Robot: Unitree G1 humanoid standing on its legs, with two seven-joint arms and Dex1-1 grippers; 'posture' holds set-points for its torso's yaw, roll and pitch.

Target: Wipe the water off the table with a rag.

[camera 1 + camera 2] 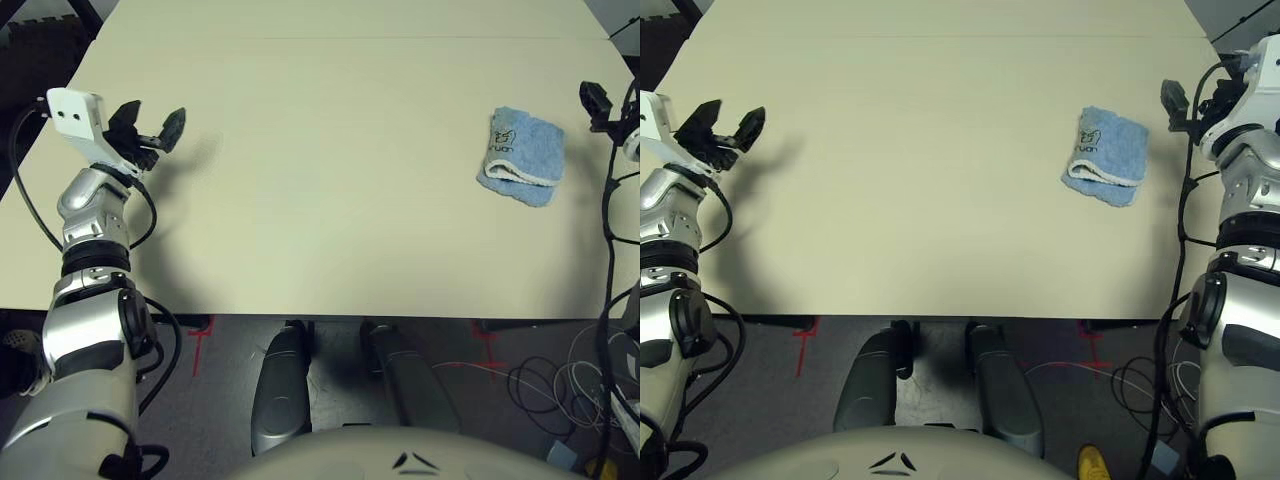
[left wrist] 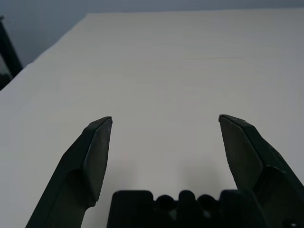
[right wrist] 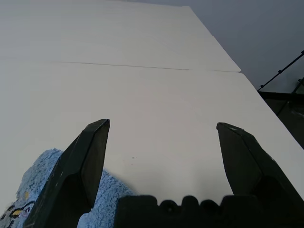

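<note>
The folded blue rag (image 1: pixel 521 157) lay near the table's (image 1: pixel 330 200) right edge; both grippers, left (image 1: pixel 148 128) and right (image 3: pixel 161 130), hovered spread apart over the side edges.

You have one bench (image 1: pixel 330 180) in front of you, crossed by one faint seam line (image 3: pixel 142 66). On it lies one rag (image 1: pixel 521 156), blue terry cloth folded over itself, with one printed logo on its upper face. You have two arms, and each ends in one tool: the left tool (image 1: pixel 150 128) and the right tool (image 1: pixel 1193 97), so two tools in all. Each tool carries two black fingers (image 2: pixel 90 161), four fingers altogether, both pairs spread apart. You can count no droplets of water on the bench surface from these views.
</note>
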